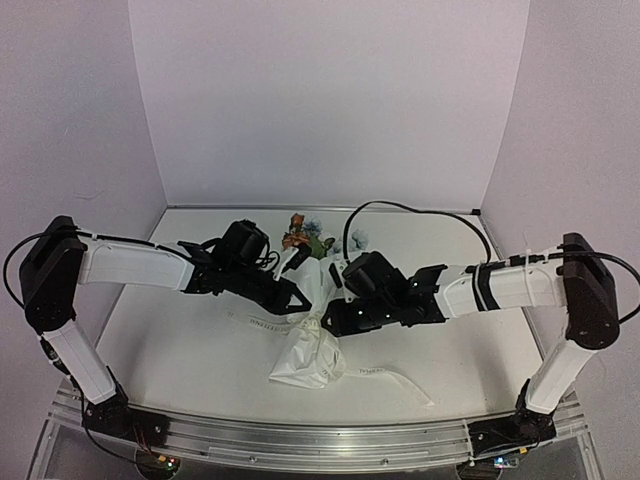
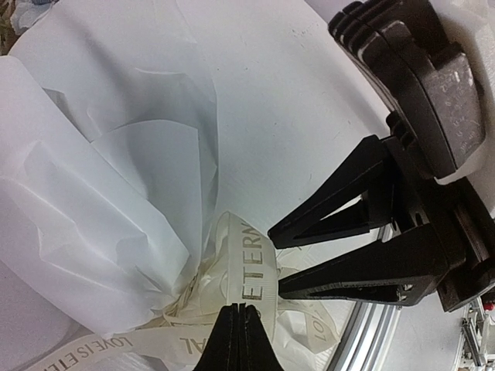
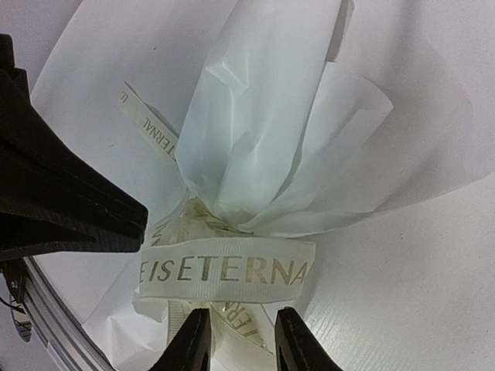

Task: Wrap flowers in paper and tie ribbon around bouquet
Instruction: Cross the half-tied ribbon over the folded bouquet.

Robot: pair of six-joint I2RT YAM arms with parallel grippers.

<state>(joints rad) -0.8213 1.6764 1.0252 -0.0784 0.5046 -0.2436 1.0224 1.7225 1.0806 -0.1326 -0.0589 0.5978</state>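
In the middle of the table (image 1: 170, 350), the bouquet (image 1: 303, 358) is laid lengthwise, with the flowers (image 1: 303, 238) pointing out of its far end and the crumpled paper tail turned toward the near edge. The paper (image 3: 263, 139) is drawn in tightly at a narrow waist and fans out loosely above it in the right wrist view. Around that waist the ribbon (image 3: 224, 270) is wound; it is a pale band printed with gold lettering, and one flat stretch of it is laid straight across the gathered paper. Loose lengths of the band are left trailing on the table, one toward the near right and one to the left of the bundle.

Both arms are brought in to the waist from opposite sides. The left gripper (image 2: 240, 308) is pressed together, with its tips set right at the wound ribbon; whether a strand is pinched between them cannot be told. The right gripper (image 3: 244, 313) is spread, with a clear gap between its two fingers. The tips are placed just below the lettered band, and a piece of ribbon is seen in the gap, though no grip on it is shown. The two grippers are held near each other, with only the tied waist between them.
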